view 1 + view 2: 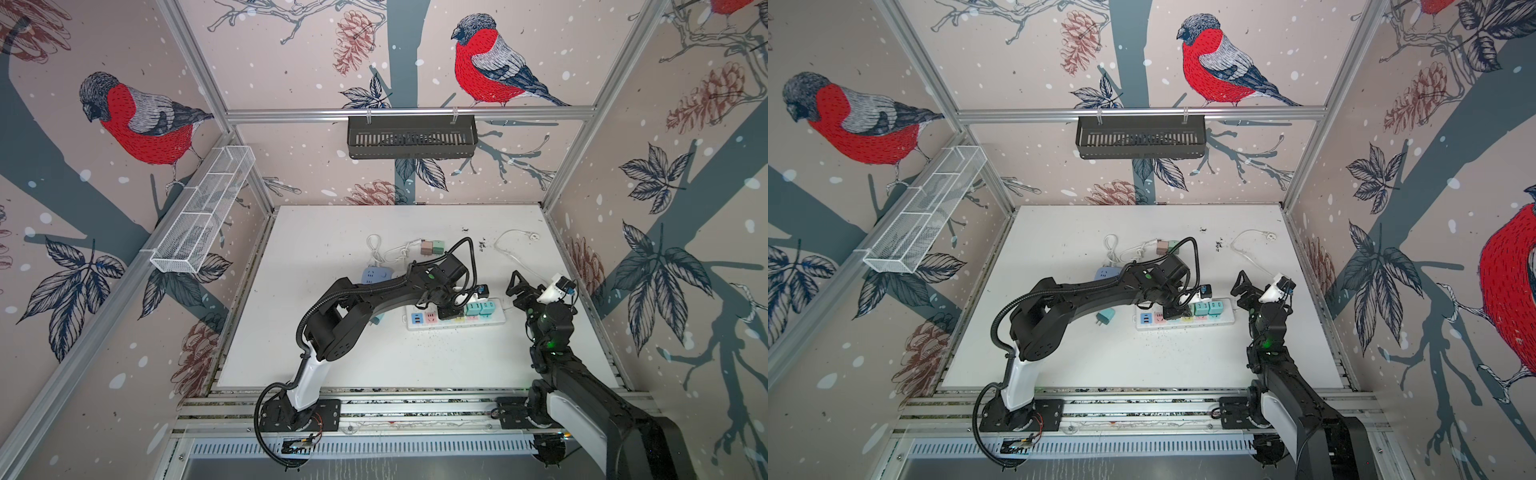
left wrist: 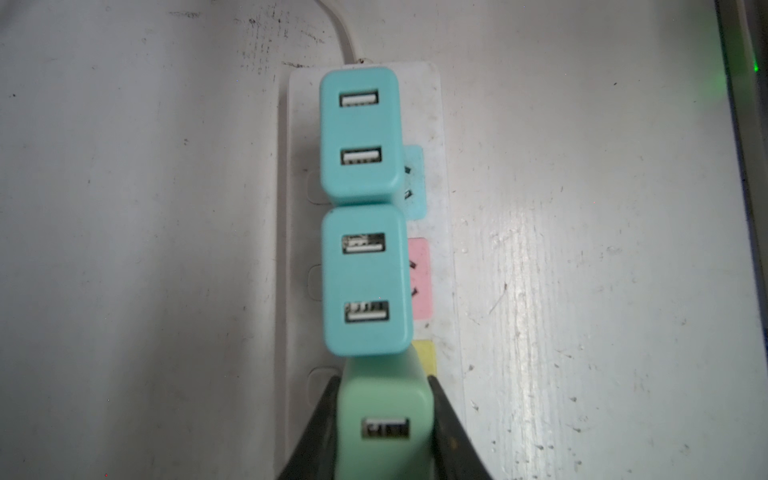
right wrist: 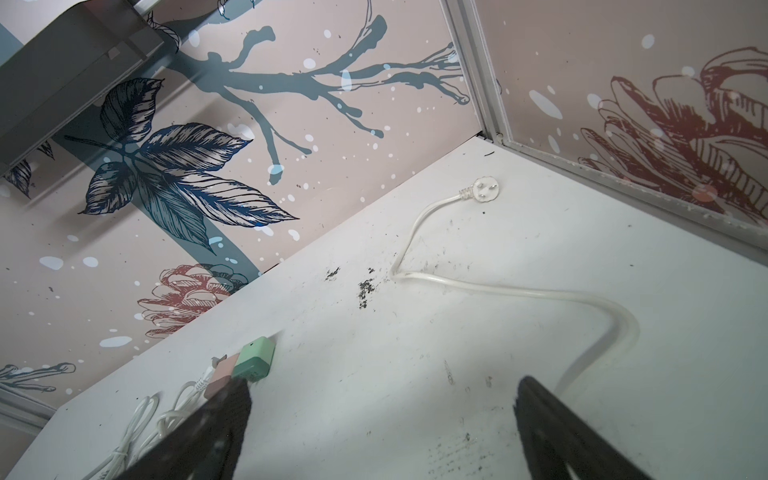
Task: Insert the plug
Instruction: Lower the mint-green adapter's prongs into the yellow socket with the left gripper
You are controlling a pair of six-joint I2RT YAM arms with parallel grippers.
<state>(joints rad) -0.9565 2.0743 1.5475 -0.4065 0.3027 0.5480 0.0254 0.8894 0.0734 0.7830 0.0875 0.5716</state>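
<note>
The left pincer pinches a mint-green plug by its two sides, with a black finger pressed against each flank. The plug sits over the white power strip, right against the near teal charger. The far teal charger stands in line beyond it. A yellow socket patch shows beside the plug; whether its prongs are in the socket cannot be told. In both top views the strip lies across the middle of the white tabletop, and the left pincer is above its middle. A loose teal plug lies on the tabletop left of the strip. The right pincer is spread wide with nothing between its fingers, raised over the tabletop just right of the strip's end. A white cord curls across the tabletop beyond it
</note>
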